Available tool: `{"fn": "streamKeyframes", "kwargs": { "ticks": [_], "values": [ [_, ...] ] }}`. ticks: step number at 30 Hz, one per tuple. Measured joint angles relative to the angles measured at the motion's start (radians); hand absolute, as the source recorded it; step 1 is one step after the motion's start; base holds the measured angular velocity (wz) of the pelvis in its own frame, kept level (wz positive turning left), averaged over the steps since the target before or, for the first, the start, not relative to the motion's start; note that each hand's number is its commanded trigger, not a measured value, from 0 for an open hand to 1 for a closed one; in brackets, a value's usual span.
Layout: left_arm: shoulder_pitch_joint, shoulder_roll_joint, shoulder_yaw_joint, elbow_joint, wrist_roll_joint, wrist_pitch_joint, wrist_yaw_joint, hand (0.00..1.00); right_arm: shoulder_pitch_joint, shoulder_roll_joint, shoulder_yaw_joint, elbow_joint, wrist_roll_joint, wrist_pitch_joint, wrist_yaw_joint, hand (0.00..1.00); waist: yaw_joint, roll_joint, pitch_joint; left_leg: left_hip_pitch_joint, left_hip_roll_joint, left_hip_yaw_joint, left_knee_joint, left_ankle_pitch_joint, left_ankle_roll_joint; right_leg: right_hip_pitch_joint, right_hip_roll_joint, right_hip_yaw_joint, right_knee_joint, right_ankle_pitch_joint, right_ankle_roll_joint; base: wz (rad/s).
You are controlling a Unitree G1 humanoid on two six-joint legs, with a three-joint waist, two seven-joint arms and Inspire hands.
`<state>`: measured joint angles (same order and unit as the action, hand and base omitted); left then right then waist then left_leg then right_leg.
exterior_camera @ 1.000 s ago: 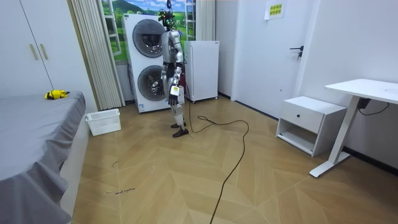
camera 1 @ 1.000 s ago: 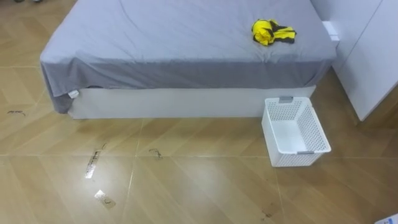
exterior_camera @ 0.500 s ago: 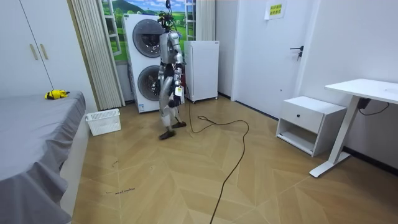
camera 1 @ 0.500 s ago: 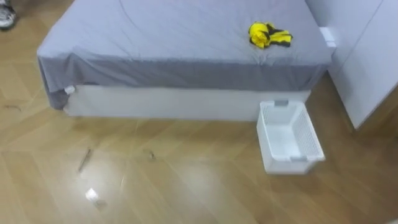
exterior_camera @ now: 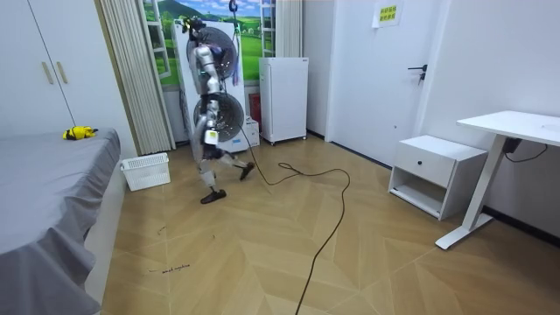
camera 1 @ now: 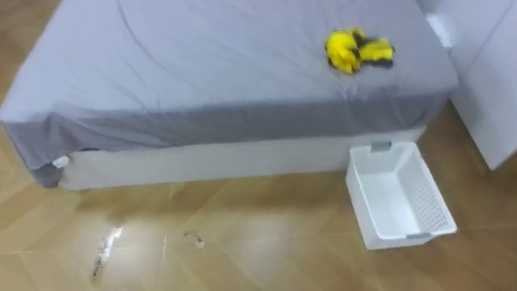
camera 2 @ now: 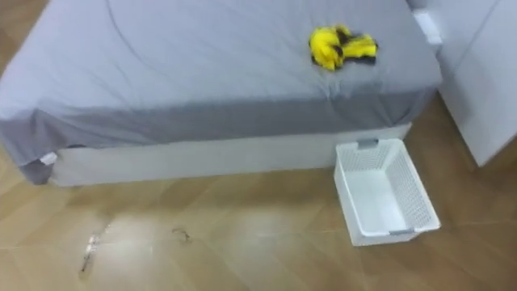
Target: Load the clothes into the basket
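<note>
Ahead and to my right, the yellow clothes [camera 1: 358,50] lie bunched on the bed [camera 1: 202,73] near its corner, long axis across my view. Just below them the basket [camera 1: 434,202] stands against the bed's side. I'm well short of both. My left hand [exterior_camera: 208,136] hangs low; whether it is open or closed I cannot tell. I judge the right arm the nearer.

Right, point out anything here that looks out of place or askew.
The yellow clothes lie bunched on the bed near its far right corner, not in the basket on the floor beside it. The grey sheet sags unevenly over the bed's near left corner. A small shiny scrap lies on the floor.
</note>
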<state>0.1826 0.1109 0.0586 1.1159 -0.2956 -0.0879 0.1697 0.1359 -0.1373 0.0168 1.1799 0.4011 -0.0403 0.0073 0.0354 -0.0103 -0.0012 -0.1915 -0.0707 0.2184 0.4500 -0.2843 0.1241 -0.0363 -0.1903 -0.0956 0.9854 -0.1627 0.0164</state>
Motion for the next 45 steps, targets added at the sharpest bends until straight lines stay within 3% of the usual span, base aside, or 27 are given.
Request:
{"fn": "streamKeyframes", "kwargs": {
  "ticks": [2,4,5,6,7,8,9,10,11,12,14,15,16,17,18,19,20,21,23,26,28,30,32,33,39,43,45],
  "values": [
    [-0.015,-0.002,-0.006,-0.005,0.027,-0.001,-0.003,0.0,-0.001,-0.002,0.0,-0.057,0.013,-0.002,-0.011,0.0,-0.005,0.034,0.0115,0.088,0.024,-0.034,-0.072,0.003,-0.009,-0.127,0.077,-0.049,-0.006,-0.12,-0.025,0.27],
    [-0.025,0.006,-0.032,-0.036,0.032,-0.002,-0.005,0.0,-0.002,0.003,0.0,-0.106,0.021,-0.002,-0.019,0.0,-0.02,0.04,0.0134,0.169,0.025,-0.075,-0.137,-0.004,-0.014,-0.24,0.126,-0.087,-0.147,-0.161,-0.026,0.52],
    [-0.033,0.007,-0.05,-0.04,0.033,-0.002,-0.006,0.0,-0.003,0.006,0.0,-0.131,0.016,-0.002,-0.027,0.0,-0.03,0.039,0.0179,0.221,0.025,-0.103,-0.176,-0.013,-0.019,-0.289,0.148,-0.1,-0.304,-0.155,-0.03,0.66],
    [-0.032,0.006,-0.073,-0.05,0.037,-0.002,-0.007,0.0,-0.003,0.009,0.0,-0.152,0.009,-0.003,-0.041,0.0,-0.033,0.032,0.017,0.278,0.029,-0.114,-0.219,-0.025,-0.029,-0.318,0.158,-0.102,-0.471,-0.11,-0.041,0.66],
    [-0.033,0.004,-0.085,-0.053,0.039,-0.001,-0.007,0.0,-0.004,0.008,-0.001,-0.163,0.008,-0.003,-0.051,0.0,-0.033,0.032,0.018,0.309,0.035,-0.113,-0.236,-0.036,-0.035,-0.331,0.157,-0.109,-0.527,-0.048,-0.052,0.62],
    [-0.03,-0.004,-0.102,-0.056,0.045,0.002,-0.008,0.0,-0.004,0.007,-0.002,-0.174,0.009,-0.011,-0.074,0.0,-0.03,0.04,0.0151,0.365,0.058,-0.119,-0.258,-0.051,-0.053,-0.34,0.161,-0.131,-0.621,0.058,-0.057,0.46],
    [-0.026,-0.006,-0.105,-0.058,0.05,0.002,-0.008,0.0,-0.01,0.008,-0.002,-0.177,0.008,-0.016,-0.086,0.0,-0.026,0.04,0.0134,0.389,0.066,-0.119,-0.263,-0.058,-0.063,-0.34,0.167,-0.132,-0.655,0.113,-0.067,0.36],
    [-0.009,-0.005,-0.105,-0.058,0.053,0.002,-0.009,0.0,-0.028,0.009,-0.003,-0.184,0.005,-0.03,-0.102,0.0,-0.016,0.04,0.0117,0.416,0.086,-0.123,-0.254,-0.076,-0.09,-0.342,0.192,-0.126,-0.679,0.179,-0.111,0.0],
    [0.008,-0.004,-0.104,-0.057,0.048,0.002,-0.01,0.0,-0.041,0.008,-0.012,-0.19,-0.005,-0.046,-0.109,0.0,-0.01,0.052,0.0012,0.429,0.109,-0.123,-0.241,-0.095,-0.127,-0.33,0.219,-0.136,-0.64,0.189,-0.136,-0.12],
    [0.021,-0.005,-0.102,-0.057,0.047,0.002,-0.012,0.0,-0.055,0.008,-0.023,-0.195,-0.012,-0.053,-0.116,0.0,-0.007,0.067,0.0014,0.439,0.13,-0.123,-0.241,-0.096,-0.136,-0.328,0.235,-0.148,-0.607,0.164,-0.141,-0.19],
    [0.045,-0.005,-0.087,-0.057,0.05,0.002,-0.024,0.0,-0.095,0.007,-0.074,-0.221,-0.029,-0.057,-0.136,0.0,0.0,0.086,0.0098,0.458,0.163,-0.114,-0.222,-0.072,-0.217,-0.326,0.235,-0.134,-0.501,0.088,-0.161,0.25],
    [0.045,0.001,-0.086,-0.081,0.053,0.001,-0.025,0.0,-0.097,0.005,-0.1,-0.229,-0.034,-0.052,-0.15,0.0,-0.01,0.084,0.0172,0.452,0.165,-0.112,-0.259,-0.054,-0.22,-0.327,0.221,-0.112,-0.427,0.058,-0.153,0.68],
    [0.047,0.005,-0.084,-0.1,0.055,-0.004,-0.025,0.0,-0.091,0.004,-0.112,-0.236,-0.034,-0.047,-0.159,0.0,-0.012,0.075,0.0248,0.46,0.159,-0.106,-0.231,-0.04,-0.21,-0.341,0.209,-0.129,-0.355,0.042,-0.151,0.7],
    [0.061,0.022,-0.079,-0.124,0.057,-0.022,-0.023,0.0,-0.08,0.007,-0.115,-0.256,-0.021,-0.031,-0.165,0.0,0.003,0.061,0.0143,0.455,0.165,-0.081,-0.142,-0.031,-0.206,-0.358,0.199,-0.176,-0.341,0.016,-0.129,0.04],
    [0.079,0.048,-0.075,-0.126,0.053,-0.03,-0.021,0.0,-0.084,0.012,-0.111,-0.264,-0.014,-0.022,-0.166,0.0,0.024,0.03,0.0115,0.427,0.165,-0.047,-0.004,-0.031,-0.207,-0.321,0.212,-0.198,-0.452,0.017,-0.18,-0.27],
    [0.087,0.044,-0.071,-0.122,0.053,-0.027,-0.02,0.0,-0.087,0.004,-0.11,-0.262,-0.016,-0.02,-0.168,0.0,0.027,0.036,0.011,0.415,0.176,-0.05,0.062,-0.031,-0.207,-0.301,0.227,-0.214,-0.457,0.003,-0.2,-0.64],
    [0.105,0.029,-0.056,-0.119,0.056,-0.023,-0.018,0.0,-0.092,-0.007,-0.11,-0.27,-0.02,-0.009,-0.172,0.0,0.017,0.059,0.0073,0.381,0.199,-0.073,0.195,0.008,-0.209,-0.254,0.258,-0.222,-0.485,-0.012,-0.213,-0.51],
    [0.115,0.027,-0.041,-0.117,0.061,-0.022,-0.023,0.0,-0.064,-0.002,-0.105,-0.288,-0.025,-0.001,-0.181,0.0,0.008,0.06,0.0065,0.336,0.198,-0.093,0.278,0.057,-0.21,-0.215,0.269,-0.209,-0.525,-0.016,-0.214,-0.3],
    [0.116,0.025,-0.043,-0.127,0.059,-0.022,-0.022,0.0,-0.047,-0.002,-0.101,-0.294,-0.04,0.001,-0.191,0.0,-0.031,0.043,0.0135,0.257,0.195,-0.089,0.316,0.024,-0.184,-0.169,0.266,-0.193,-0.576,-0.016,-0.212,-0.07],
    [0.105,0.023,-0.054,-0.166,0.051,-0.021,-0.022,0.0,-0.046,-0.004,-0.087,-0.323,-0.054,0.003,-0.225,0.0,-0.04,0.019,0.0171,0.117,0.162,-0.082,0.253,-0.048,-0.174,-0.13,0.264,-0.143,-0.623,-0.016,-0.211,-0.4],
    [0.104,0.021,-0.053,-0.174,0.052,-0.022,-0.023,0.0,-0.04,-0.007,-0.08,-0.356,-0.058,0.008,-0.245,0.0,-0.031,0.011,0.0157,0.07,0.156,-0.081,0.134,-0.049,-0.174,-0.111,0.269,-0.109,-0.642,-0.018,-0.207,-0.55],
    [0.107,0.019,-0.051,-0.174,0.052,-0.022,-0.023,0.0,-0.04,-0.006,-0.079,-0.389,-0.061,0.01,-0.269,0.0,-0.023,0.011,0.0085,0.044,0.142,-0.081,-0.001,-0.034,-0.177,-0.102,0.274,-0.069,-0.653,-0.019,-0.203,-0.67],
    [0.121,0.014,-0.052,-0.17,0.052,-0.022,-0.023,0.0,-0.036,-0.008,-0.065,-0.428,-0.061,0.011,-0.308,0.0,-0.017,0.022,-0.0068,0.068,0.124,-0.082,-0.099,0.076,-0.142,-0.084,0.279,-0.011,-0.684,-0.01,-0.192,-0.64],
    [0.128,0.013,-0.052,-0.167,0.051,-0.022,-0.023,0.0,-0.026,-0.007,-0.058,-0.445,-0.057,0.011,-0.324,0.0,-0.022,0.025,-0.0083,0.096,0.109,-0.083,-0.138,0.085,-0.14,-0.07,0.278,0.004,-0.7,-0.007,-0.188,-0.37],
    [0.093,0.014,-0.033,-0.148,0.052,-0.007,-0.024,0.0,-0.027,-0.007,-0.06,-0.462,-0.06,0.011,-0.407,0.0,-0.04,0.025,-0.0032,0.128,0.094,-0.084,-0.198,0.087,-0.138,-0.046,0.27,-0.005,-0.729,-0.012,-0.177,-0.1],
    [0.093,0.014,-0.022,-0.145,0.052,0.02,-0.025,0.0,-0.027,-0.007,-0.065,-0.498,-0.083,0.015,-0.449,0.0,-0.06,0.019,0.0104,0.126,0.09,-0.081,-0.212,0.09,-0.134,-0.05,0.265,-0.012,-0.74,-0.016,-0.171,0.04],
    [0.093,0.015,-0.022,-0.145,0.053,0.026,-0.026,0.0,-0.026,-0.008,-0.069,-0.522,-0.101,0.03,-0.471,0.0,-0.06,0.018,0.0117,0.12,0.09,-0.08,-0.213,0.092,-0.13,-0.056,0.262,-0.012,-0.746,-0.019,-0.167,0.0]
  ]
}}
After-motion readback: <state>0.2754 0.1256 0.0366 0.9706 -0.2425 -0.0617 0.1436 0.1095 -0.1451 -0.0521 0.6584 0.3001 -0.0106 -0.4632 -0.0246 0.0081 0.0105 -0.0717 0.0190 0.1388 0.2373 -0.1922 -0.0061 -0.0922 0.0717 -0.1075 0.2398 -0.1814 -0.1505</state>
